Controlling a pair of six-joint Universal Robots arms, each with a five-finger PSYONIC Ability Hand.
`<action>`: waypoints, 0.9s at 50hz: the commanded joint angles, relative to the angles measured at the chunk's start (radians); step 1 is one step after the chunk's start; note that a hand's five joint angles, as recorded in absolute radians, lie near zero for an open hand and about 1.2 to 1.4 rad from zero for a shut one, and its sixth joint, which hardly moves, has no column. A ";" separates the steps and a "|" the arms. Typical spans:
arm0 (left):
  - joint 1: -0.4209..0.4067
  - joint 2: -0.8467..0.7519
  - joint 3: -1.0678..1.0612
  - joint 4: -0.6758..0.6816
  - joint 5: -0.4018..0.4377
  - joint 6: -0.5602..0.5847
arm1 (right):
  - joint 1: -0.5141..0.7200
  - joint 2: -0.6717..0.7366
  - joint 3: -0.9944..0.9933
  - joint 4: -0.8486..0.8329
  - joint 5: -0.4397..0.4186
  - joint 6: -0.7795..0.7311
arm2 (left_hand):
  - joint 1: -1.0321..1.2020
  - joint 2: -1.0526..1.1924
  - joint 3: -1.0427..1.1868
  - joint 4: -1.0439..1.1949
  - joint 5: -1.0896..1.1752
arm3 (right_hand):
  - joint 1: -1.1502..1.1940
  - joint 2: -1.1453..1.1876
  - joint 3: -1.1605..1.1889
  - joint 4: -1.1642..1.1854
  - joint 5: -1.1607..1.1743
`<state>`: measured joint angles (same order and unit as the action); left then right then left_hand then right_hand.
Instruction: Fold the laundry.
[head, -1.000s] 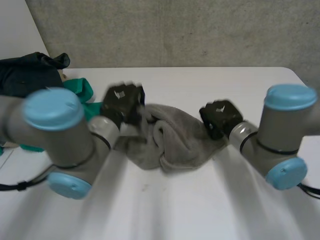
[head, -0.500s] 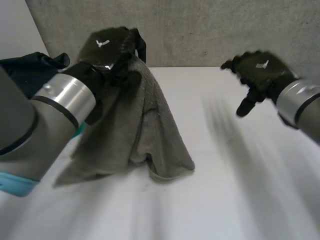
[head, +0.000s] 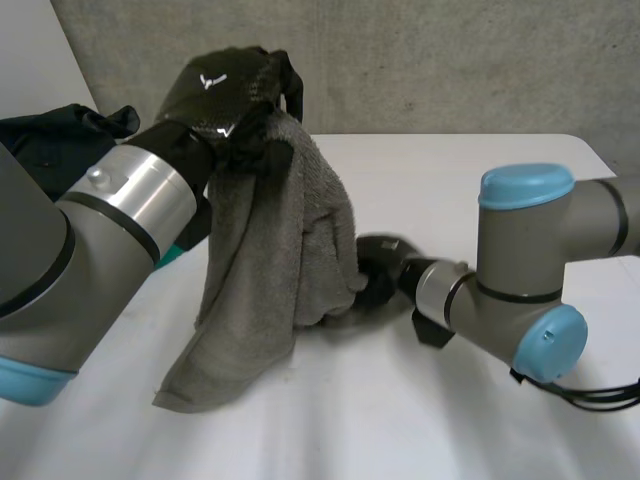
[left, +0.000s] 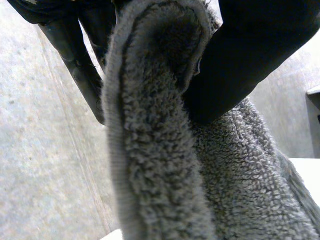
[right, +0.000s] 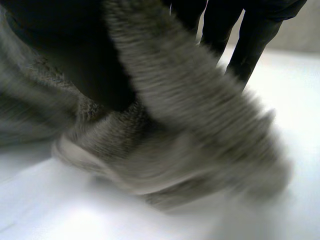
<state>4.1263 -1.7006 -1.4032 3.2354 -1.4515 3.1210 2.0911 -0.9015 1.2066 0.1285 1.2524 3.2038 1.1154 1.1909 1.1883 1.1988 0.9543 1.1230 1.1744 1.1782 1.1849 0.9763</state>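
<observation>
Head view: my left hand (head: 235, 95) is raised high, with the grey towel (head: 265, 260) hanging from it down to the white table (head: 400, 420), where its lowest corner lies on the near side. My right hand (head: 375, 278) is low at the table, against the towel's bottom edge and half hidden behind the cloth. A heap of dark clothes (head: 50, 140) sits at the far left of the table, well apart from the towel. The left wrist view adds what the head view hides: the towel's hemmed edge is clamped between my thumb (left: 250, 50) and fingers (left: 75, 65), so the left hand is closed on the cloth. The right wrist view is motion-smeared, but a thick fold of towel runs between my right thumb (right: 65, 55) and fingers (right: 250, 40), pinched there just above the table. Against half a second ago, the right hand has dropped from mid-air, spread and clear of the cloth, to the towel's lower edge. The left hand holds about the same height. The towel hangs narrower, no longer fanned out on the table. A second ago it lay bunched flat between both hands.
</observation>
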 joint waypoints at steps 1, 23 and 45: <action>-0.009 0.007 -0.086 -0.026 -0.001 -0.005 | -0.031 -0.112 -0.025 -0.098 0.185 -0.244 | 0.281 0.205 0.208 0.197 0.267 | 0.273 0.222 0.218 0.211 0.245; -0.057 -0.237 -0.146 0.066 -0.023 -0.012 | -0.028 0.202 -0.285 -0.332 0.239 -0.559 | 0.281 0.205 0.208 0.197 0.267 | -0.570 -0.622 -0.626 -0.632 -0.598; 0.028 -0.197 -0.043 0.098 -0.037 0.007 | -0.020 -0.277 0.180 0.155 0.346 -0.262 | 0.281 0.205 0.208 0.197 0.267 | -0.844 -0.896 -0.900 -0.906 -0.872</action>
<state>4.1501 -1.9020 -1.4886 3.3352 -1.4884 3.1276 2.0709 -1.1253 1.2475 0.1351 1.6380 2.7836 1.1154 1.1909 1.1898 1.1989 0.9543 0.2234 0.2108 0.2124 0.2139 0.0497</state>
